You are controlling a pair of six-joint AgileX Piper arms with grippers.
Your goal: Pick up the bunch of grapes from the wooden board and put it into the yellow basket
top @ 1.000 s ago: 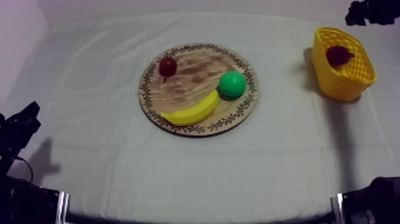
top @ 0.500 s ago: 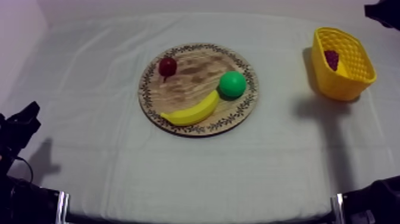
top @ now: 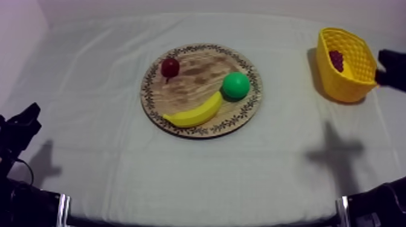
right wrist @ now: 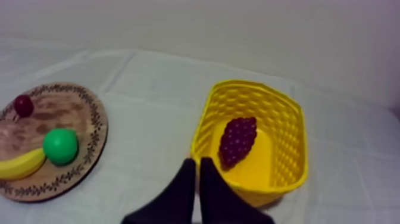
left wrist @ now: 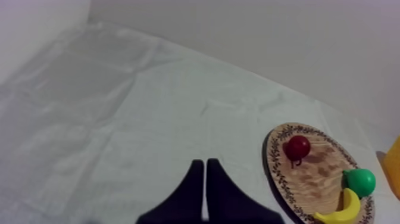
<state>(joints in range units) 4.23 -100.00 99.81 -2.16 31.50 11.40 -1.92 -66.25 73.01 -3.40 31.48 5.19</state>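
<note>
The bunch of grapes [right wrist: 238, 142], dark purple and knobbly, lies inside the yellow basket [right wrist: 290, 140]; the right tool [right wrist: 196, 162] hangs pressed together near its rim; the left tool [left wrist: 205, 164] is pressed together over the bench [left wrist: 119, 119].

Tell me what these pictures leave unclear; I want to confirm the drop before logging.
- Top view: the wall of the yellow basket hides part of the bunch of grapes.
- Top view: the picture's edge cuts off the right arm beside the basket.
- Left wrist view: the edge cuts off the banana and most of the basket.
- Right wrist view: the edge crops the wooden board and banana.
</note>
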